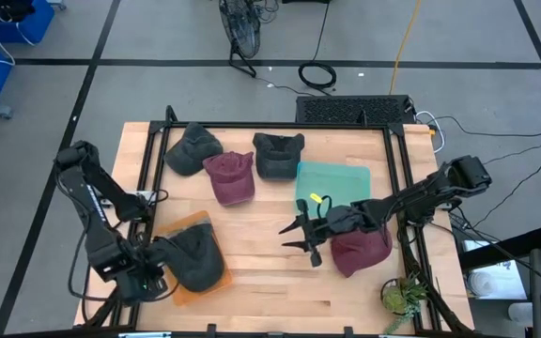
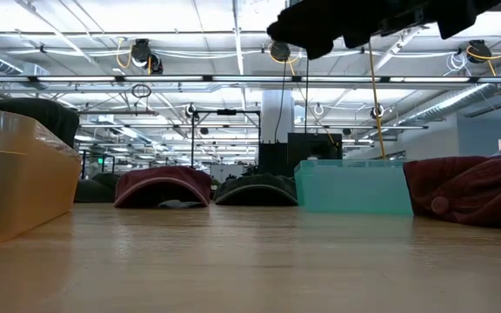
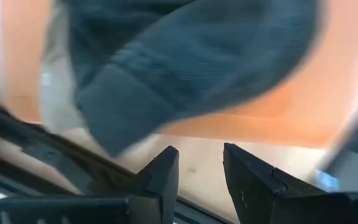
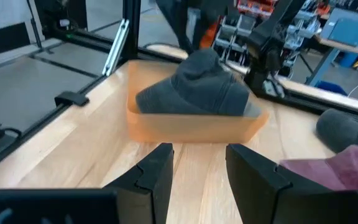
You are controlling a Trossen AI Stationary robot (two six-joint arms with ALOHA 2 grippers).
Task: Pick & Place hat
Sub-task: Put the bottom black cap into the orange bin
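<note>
High view: dark grey fabric cap (image 1: 195, 257) sits in shallow orange plastic tray (image 1: 188, 297) at desk's front-left corner; left gripper (image 1: 154, 279) beside it, right gripper (image 1: 306, 238) mid-desk, by maroon cap (image 1: 360, 250).

Left wrist: fingers (image 3: 164, 174) released, empty.

Right wrist: fingers (image 4: 157, 168) released.

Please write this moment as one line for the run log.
left end effector: open, beside grey hat in orange tray | right end effector: open, above table | maroon hat: under right arm
</note>
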